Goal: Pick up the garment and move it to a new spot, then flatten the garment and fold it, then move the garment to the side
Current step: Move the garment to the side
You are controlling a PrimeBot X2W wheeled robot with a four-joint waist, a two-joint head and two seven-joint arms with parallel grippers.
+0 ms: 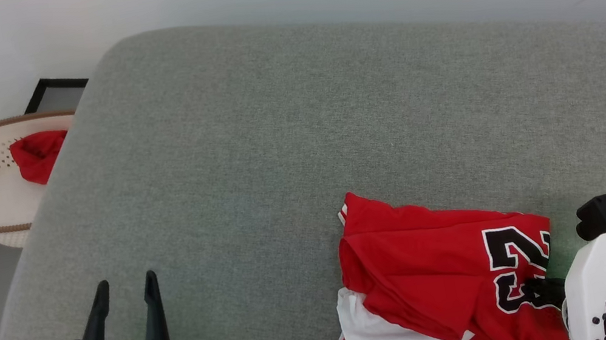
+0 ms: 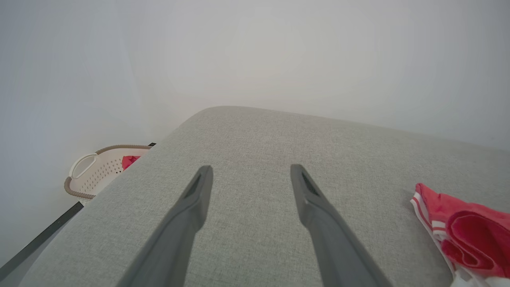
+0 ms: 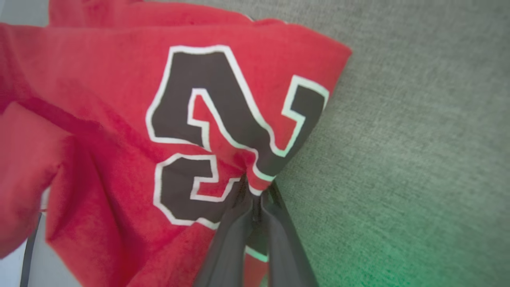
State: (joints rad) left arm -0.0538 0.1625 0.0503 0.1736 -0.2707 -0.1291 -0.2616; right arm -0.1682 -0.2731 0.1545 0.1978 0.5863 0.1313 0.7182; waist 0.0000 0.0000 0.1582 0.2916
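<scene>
Your right pincer is pinched tight on the garment at its "23", the cloth spreading to that pincer's left, while your left pincer gapes wide, empty, well apart.

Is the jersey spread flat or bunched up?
Bunched: the garment lies crumpled in folds, its printed edge pinched by the shut right gripper.

Grey padded surface, maybe a bed, with crumpled garment
</scene>
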